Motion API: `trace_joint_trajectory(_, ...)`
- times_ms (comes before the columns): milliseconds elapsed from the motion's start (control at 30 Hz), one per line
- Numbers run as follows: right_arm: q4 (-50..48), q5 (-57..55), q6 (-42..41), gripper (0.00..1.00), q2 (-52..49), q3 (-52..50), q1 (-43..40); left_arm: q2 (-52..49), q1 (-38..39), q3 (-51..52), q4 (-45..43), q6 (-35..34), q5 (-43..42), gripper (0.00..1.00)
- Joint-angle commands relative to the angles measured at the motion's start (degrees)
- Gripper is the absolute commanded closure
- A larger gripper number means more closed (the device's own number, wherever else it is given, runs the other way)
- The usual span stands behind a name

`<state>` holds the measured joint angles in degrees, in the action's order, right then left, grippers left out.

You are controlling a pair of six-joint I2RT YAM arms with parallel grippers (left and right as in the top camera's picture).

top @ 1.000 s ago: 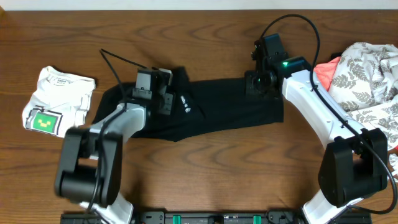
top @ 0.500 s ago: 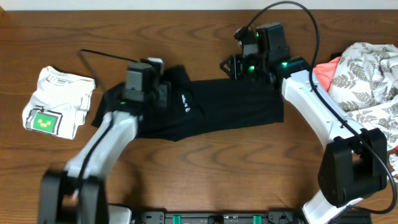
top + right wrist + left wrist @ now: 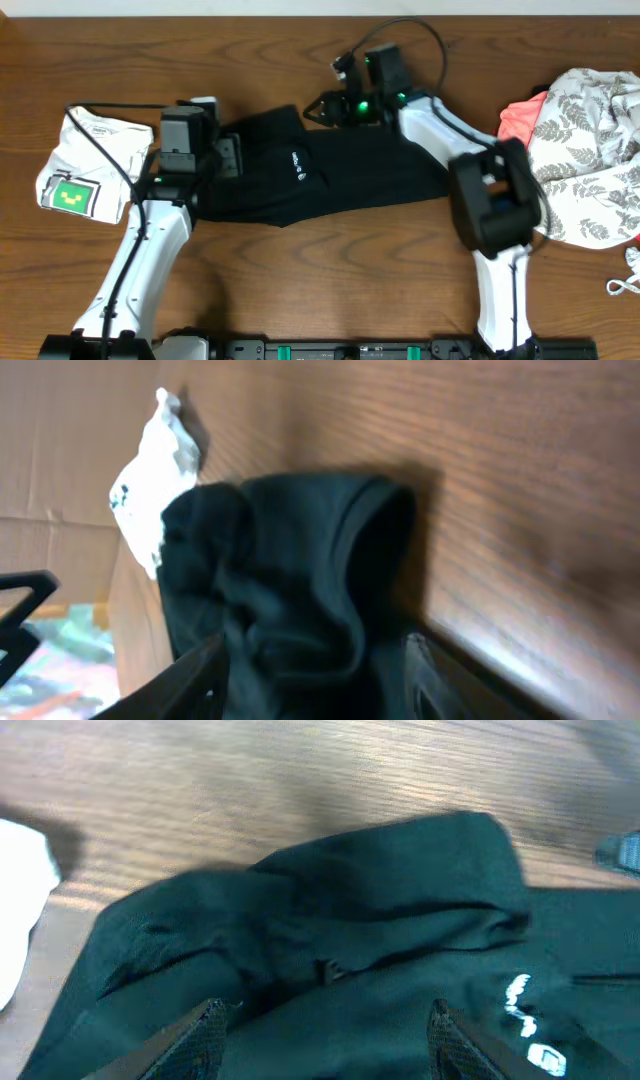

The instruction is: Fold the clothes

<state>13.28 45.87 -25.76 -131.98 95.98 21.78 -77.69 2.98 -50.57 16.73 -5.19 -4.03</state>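
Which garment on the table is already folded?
The white tee at the left: a compact square. The black garment lies spread, the leaf-print pile crumpled.

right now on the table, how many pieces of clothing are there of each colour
black garment: 1
white folded shirt: 1
leaf-print fabric: 1
coral fabric: 1
total: 4
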Motion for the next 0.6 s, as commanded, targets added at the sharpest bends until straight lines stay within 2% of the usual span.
trace_joint_trajectory(0,2.9,3.6,-1.6,0.44,-5.0,10.2,0.5,-0.3,-2.3,-0.1,0.6,-2.6,0.7,0.34)
trace_joint_trajectory(133,5.1,3.8,-2.5,0.45,-9.2,14.8,0.9,-0.3,-3.7,-0.1,0.8,-2.6,0.7,0.34)
trace_joint_trajectory(567,10.9,0.2,0.8,0.47,-11.6,15.0,5.6,-0.3,-4.2,-0.1,0.8,-2.7,0.7,0.34)
